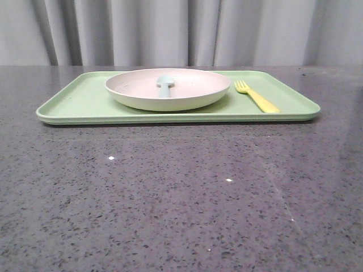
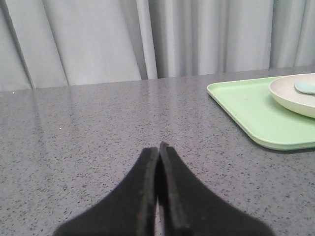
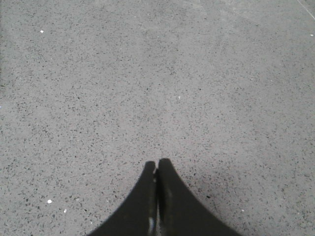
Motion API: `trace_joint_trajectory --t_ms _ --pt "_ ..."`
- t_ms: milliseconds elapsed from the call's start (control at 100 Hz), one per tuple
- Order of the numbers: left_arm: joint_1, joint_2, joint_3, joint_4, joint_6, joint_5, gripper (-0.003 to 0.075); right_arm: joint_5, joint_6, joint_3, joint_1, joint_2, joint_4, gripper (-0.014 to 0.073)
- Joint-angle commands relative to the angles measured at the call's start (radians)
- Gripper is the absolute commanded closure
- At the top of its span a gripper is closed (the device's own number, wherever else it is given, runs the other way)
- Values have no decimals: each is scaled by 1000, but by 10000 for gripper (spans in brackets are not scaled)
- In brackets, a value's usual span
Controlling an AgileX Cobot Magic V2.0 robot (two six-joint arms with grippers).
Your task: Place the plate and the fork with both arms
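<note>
The cream plate (image 1: 170, 90) sits on the light-green tray (image 1: 85, 102) at the far side of the table, with a pale blue spoon-shaped piece (image 1: 165, 86) inside it. The yellow fork (image 1: 256, 96) lies on the tray just right of the plate, tines pointing away. Neither arm shows in the front view. My left gripper (image 2: 159, 147) is shut and empty over bare table, with the tray (image 2: 246, 108) and the plate's edge (image 2: 290, 96) off to one side. My right gripper (image 3: 157, 164) is shut and empty over bare grey table.
The table is dark grey speckled stone (image 1: 170, 198). A grey curtain (image 1: 170, 28) hangs behind its far edge. The tray takes up the far middle of the table.
</note>
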State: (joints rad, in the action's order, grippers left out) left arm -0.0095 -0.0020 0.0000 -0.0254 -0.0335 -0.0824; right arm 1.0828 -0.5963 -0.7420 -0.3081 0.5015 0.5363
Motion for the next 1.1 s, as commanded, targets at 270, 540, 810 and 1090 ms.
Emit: trace_joint_trajectory --t_ms 270,540,810,1090 --pt "-7 -34 11 -2 7 82 741 -47 2 -24 8 5 40 713" --pt "-7 -34 11 -2 7 82 741 -54 2 -24 11 -4 40 713" --pt "-7 -32 11 -2 7 82 741 -260 6 62 16 -103 23 713" --pt "-7 -32 11 -2 7 82 741 -450 279 266 55 -264 -178 713"
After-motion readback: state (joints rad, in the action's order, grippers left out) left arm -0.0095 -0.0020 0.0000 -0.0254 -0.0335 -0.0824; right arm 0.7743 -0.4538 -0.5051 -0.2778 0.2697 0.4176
